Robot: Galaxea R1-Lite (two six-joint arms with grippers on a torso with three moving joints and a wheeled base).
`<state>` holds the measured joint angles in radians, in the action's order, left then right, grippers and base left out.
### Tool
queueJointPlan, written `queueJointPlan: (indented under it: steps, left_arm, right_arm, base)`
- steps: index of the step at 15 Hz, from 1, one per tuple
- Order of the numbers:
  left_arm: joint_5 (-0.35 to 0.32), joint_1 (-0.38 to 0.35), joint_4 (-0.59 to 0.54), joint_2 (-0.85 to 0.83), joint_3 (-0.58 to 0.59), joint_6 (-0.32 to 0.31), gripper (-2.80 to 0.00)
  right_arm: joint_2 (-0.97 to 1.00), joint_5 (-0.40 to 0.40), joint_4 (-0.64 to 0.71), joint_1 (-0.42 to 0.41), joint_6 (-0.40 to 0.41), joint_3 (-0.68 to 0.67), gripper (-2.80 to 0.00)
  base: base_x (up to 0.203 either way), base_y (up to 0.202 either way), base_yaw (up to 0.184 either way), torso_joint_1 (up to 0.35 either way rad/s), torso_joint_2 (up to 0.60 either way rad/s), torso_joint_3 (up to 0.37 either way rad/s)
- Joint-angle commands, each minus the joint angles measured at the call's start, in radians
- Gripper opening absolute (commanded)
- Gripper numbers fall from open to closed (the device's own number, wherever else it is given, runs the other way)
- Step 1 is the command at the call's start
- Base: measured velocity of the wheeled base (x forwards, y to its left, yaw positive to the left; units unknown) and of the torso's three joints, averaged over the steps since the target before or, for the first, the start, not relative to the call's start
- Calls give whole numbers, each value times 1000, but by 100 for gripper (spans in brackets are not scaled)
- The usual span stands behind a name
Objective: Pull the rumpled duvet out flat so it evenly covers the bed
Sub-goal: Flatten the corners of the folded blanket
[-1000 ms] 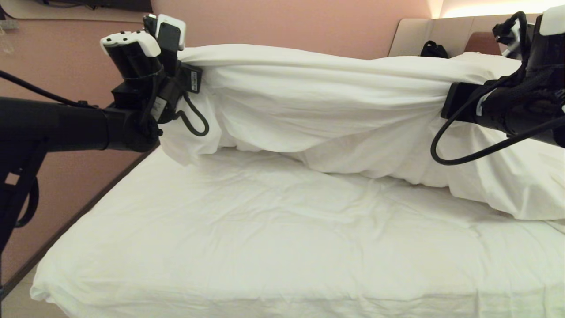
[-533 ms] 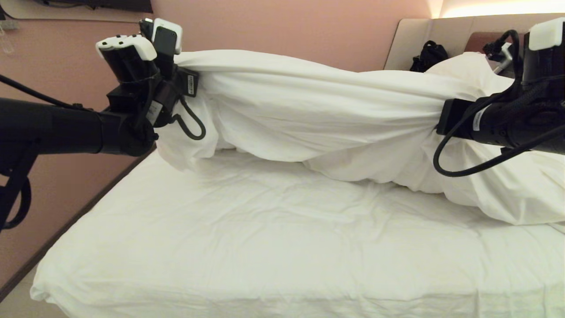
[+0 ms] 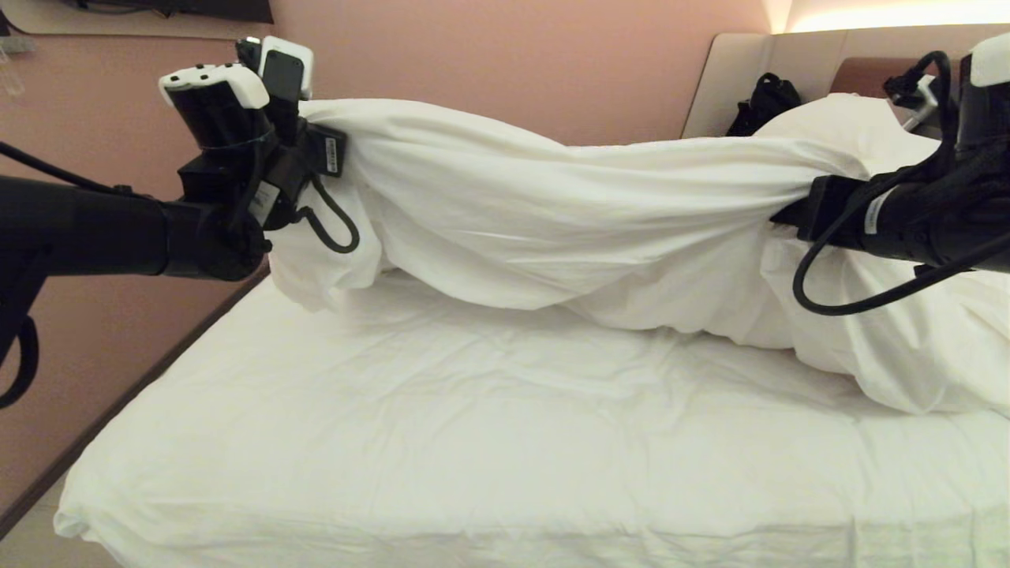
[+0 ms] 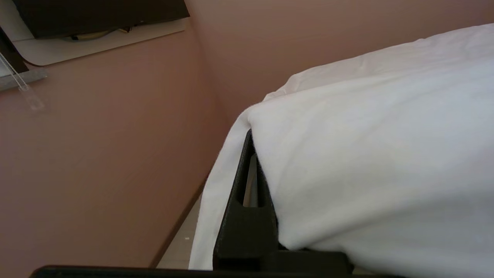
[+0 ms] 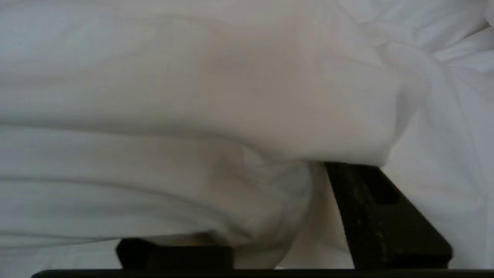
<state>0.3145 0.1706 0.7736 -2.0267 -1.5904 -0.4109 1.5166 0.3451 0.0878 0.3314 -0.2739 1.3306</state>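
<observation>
The white duvet (image 3: 552,221) hangs in a rumpled band across the far half of the bed (image 3: 473,442), strung between my two grippers. My left gripper (image 3: 335,146) is raised at the bed's left side and shut on the duvet's corner. In the left wrist view the cloth (image 4: 366,154) covers one side of that gripper (image 4: 254,146). My right gripper (image 3: 789,213) is buried in the duvet at the right. In the right wrist view its (image 5: 270,185) jaws stand wide apart, with duvet folds (image 5: 193,96) bulging loosely between them.
The near half of the bed shows only the fitted sheet. A pillow (image 3: 836,118) and the brown headboard (image 3: 860,75) lie at the far right, with a black bag (image 3: 761,99) beside them. A pink wall (image 3: 118,315) runs close along the bed's left side.
The right gripper's jaws have opened and that arm has sunk a little. The duvet's top edge now sags toward the right. The left gripper has shifted slightly left with its corner.
</observation>
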Motion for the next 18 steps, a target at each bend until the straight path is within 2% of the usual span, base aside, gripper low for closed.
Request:
queueJointPlan:
  steps: [1, 6, 9, 10, 12, 14, 16, 18]
  left_arm:
    - [0, -4, 2, 24, 18, -2, -280]
    - [-2, -25, -2, 69, 76, -2, -280]
    - [-5, -35, -2, 102, 129, -2, -280]
    - [-5, -42, -2, 116, 146, -1, -280]
    - [-3, -53, -11, 146, 173, 0, -280]
    - [-5, -67, -50, 190, 193, 9, -280]
    - [-5, -76, -105, 229, 201, 27, -280]
    - [-25, -87, -173, 292, 230, 36, -280]
  right_arm:
    - [-32, -14, 63, 6, -2, 1, 0]
    - [-182, -109, 374, 114, -3, 1, 0]
    - [-273, -269, 486, 131, 1, 2, 0]
    - [-282, -296, 508, 132, 16, 6, 0]
    - [-278, -299, 507, 132, 98, 2, 0]
    - [-280, -303, 502, 145, 219, 4, 0]
    - [-269, -299, 502, 208, 248, 34, 0]
    - [-205, -297, 502, 223, 254, 72, 0]
  base:
    - [0, 0, 0, 0, 0, 0]
    - [0, 0, 0, 0, 0, 0]
    - [0, 0, 0, 0, 0, 0]
    - [0, 0, 0, 0, 0, 0]
    - [0, 0, 0, 0, 0, 0]
    - [0, 0, 0, 0, 0, 0]
    - [0, 0, 0, 0, 0, 0]
    - [0, 0, 0, 0, 0, 0]
